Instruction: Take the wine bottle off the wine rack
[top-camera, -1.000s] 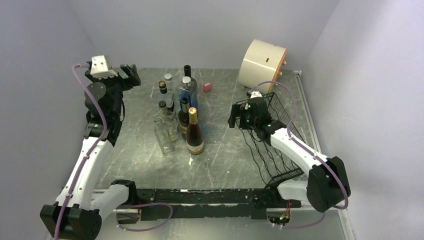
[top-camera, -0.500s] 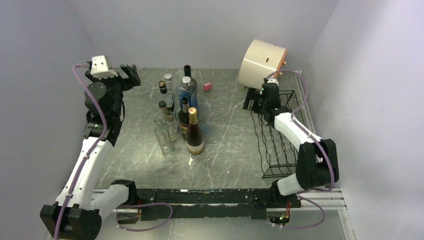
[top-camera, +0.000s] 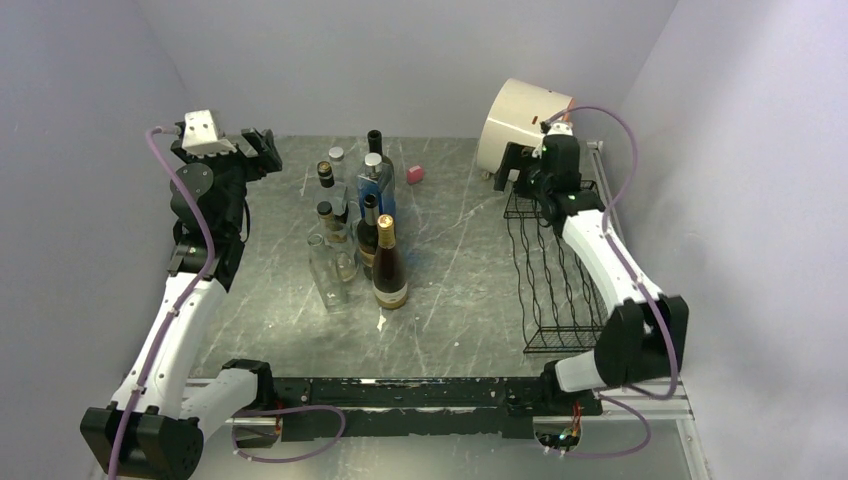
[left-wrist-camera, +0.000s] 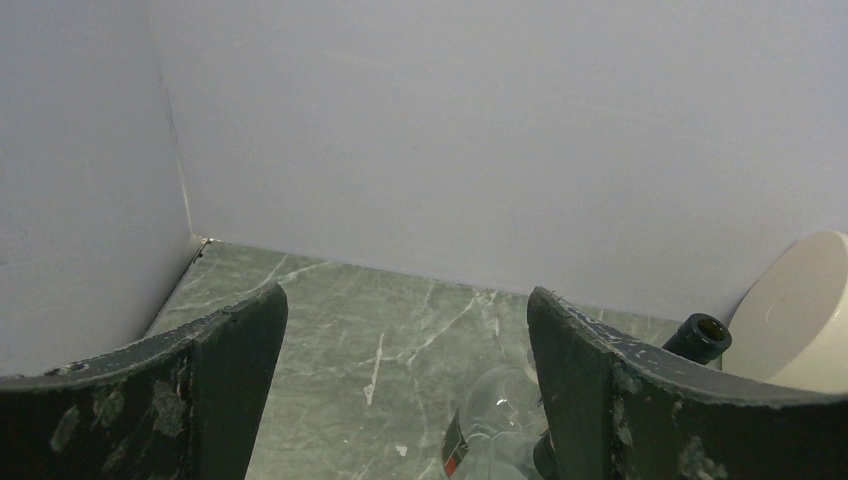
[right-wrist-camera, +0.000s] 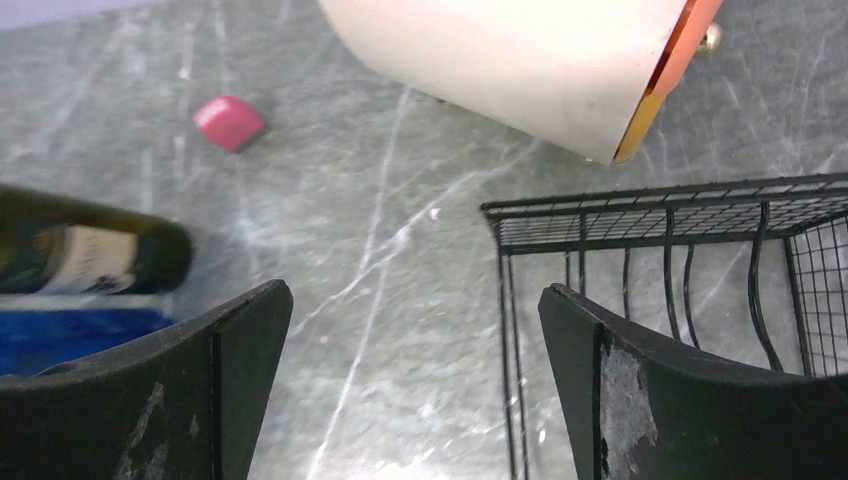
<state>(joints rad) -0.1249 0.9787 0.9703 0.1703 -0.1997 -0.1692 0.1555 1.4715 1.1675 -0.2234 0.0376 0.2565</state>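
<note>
Desk surface is grey-green stone pattern with thin white veins, and it fills the floor of a small booth with pale lilac walls on three sides. At the bottom of the top view a black rail runs along the near edge.

On the right side of that view lies the wine rack, black wire, short end toward the back wall. Just behind its far end rests a cream drum on its side, and left of the drum is a small pink block.

In the centre stands a group of bottles, well apart from the rack. The wine bottle with gold neck stands upright at the front of this group.

The right pincer hangs over the far end of the rack, fingers spread; its camera shows desk and rack corner between them. The left pincer is raised in the upper left, also spread wide.
</note>
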